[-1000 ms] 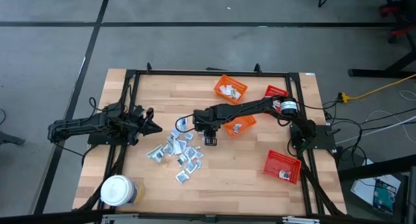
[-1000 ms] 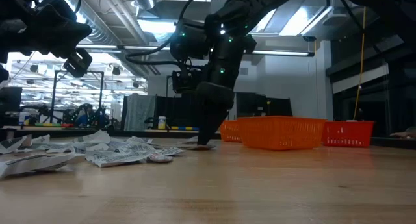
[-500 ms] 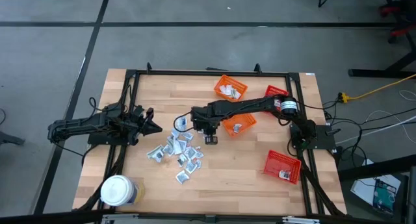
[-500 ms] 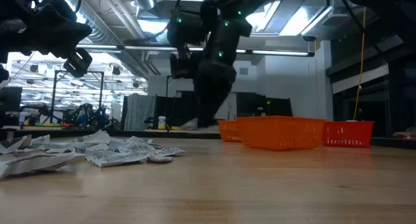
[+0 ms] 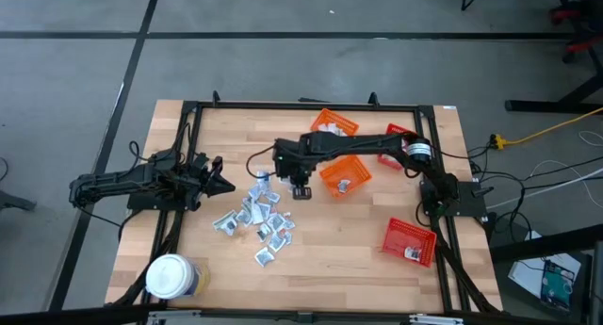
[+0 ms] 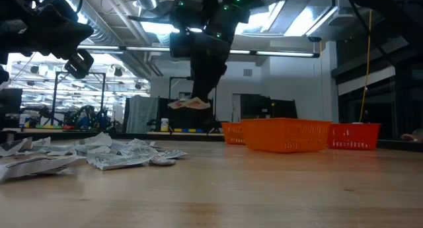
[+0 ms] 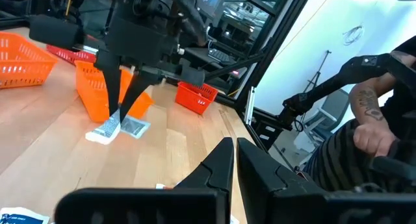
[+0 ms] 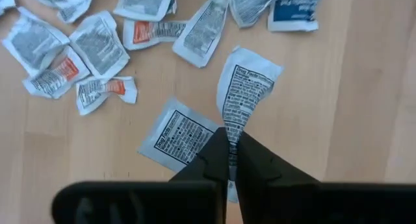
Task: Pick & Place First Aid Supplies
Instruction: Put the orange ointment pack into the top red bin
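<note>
The first aid supplies are small silvery-white sachets, lying in a loose pile (image 5: pixel 254 217) on the wooden table, left of centre. My right gripper (image 5: pixel 300 187) hangs above the pile's far right side, shut on two sachets (image 6: pixel 190 104) that are lifted off the table. The right wrist view shows both: a long printed one (image 8: pixel 246 94) and a squarer one (image 8: pixel 175 136). My left gripper (image 5: pixel 219 184) waits, shut and level, at the table's left edge, touching nothing. My right gripper pinches the long sachet's narrowed end (image 8: pixel 235 121) between its two fingers, with a corner of the squarer sachet (image 8: pixel 207 139) at the same spot. The fingers slant steeply down from above. Both sachets hang just under the fingertips (image 7: pixel 117 100), clear of the table.
Two orange mesh baskets (image 5: pixel 334 127) (image 5: pixel 346 174) and a red one (image 5: pixel 400 134) stand at the far right. Another red basket (image 5: pixel 411 242) lies near right. A white-lidded jar (image 5: pixel 171 278) stands at the near left corner. A person (image 7: pixel 370 120) sits beyond the table.
My right gripper has risen from the tabletop beside the pile, taking the two sachets with it. They lay on the wood a second ago and now hang clear, a little above the basket rims in the low view.
</note>
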Robot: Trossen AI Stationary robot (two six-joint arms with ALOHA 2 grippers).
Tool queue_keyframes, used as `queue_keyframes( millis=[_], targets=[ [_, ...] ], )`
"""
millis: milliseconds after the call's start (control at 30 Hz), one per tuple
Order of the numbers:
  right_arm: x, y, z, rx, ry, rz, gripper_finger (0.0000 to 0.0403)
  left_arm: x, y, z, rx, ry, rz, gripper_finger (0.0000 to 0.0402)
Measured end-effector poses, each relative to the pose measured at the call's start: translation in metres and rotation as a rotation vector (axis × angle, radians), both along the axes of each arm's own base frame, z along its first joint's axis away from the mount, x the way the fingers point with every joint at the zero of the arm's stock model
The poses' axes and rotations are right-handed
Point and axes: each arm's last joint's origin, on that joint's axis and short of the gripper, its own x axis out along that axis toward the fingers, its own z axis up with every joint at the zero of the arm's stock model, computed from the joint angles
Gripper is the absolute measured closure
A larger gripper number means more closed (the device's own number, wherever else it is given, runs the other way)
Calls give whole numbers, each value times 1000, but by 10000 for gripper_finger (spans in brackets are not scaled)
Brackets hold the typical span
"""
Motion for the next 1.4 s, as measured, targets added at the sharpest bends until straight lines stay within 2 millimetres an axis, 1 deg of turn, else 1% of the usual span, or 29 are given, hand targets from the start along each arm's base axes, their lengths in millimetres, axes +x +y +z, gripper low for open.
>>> queue_keyframes(
  millis=[67,267,367,433,567,667,767,1033,1133,1267,1400],
  targets=[
    [-1,0,-11,-1,2,3,386,0,0,0,0,0,0,386],
    [-11,1,-59,-4,44,22,385,0,0,0,0,0,1,386],
    [-15,2,-74,10,48,49,386,0,0,0,0,0,0,386],
    [-17,3,-78,41,38,67,386,0,0,0,0,0,0,386],
    [-18,3,-79,51,39,69,373,0,0,0,0,0,0,386],
    [-17,3,-77,45,39,92,349,0,0,0,0,0,0,386],
    [-17,1,-76,53,38,94,311,0,0,0,0,0,0,386],
    [-16,-9,-75,71,21,73,186,0,0,0,0,0,0,386],
    [-16,-10,-75,75,21,65,152,0,0,0,0,0,0,386],
    [-15,-9,-75,72,16,66,131,0,0,0,0,0,0,386],
    [-10,-7,-73,62,-36,52,135,0,0,0,0,0,0,386]
  ],
)
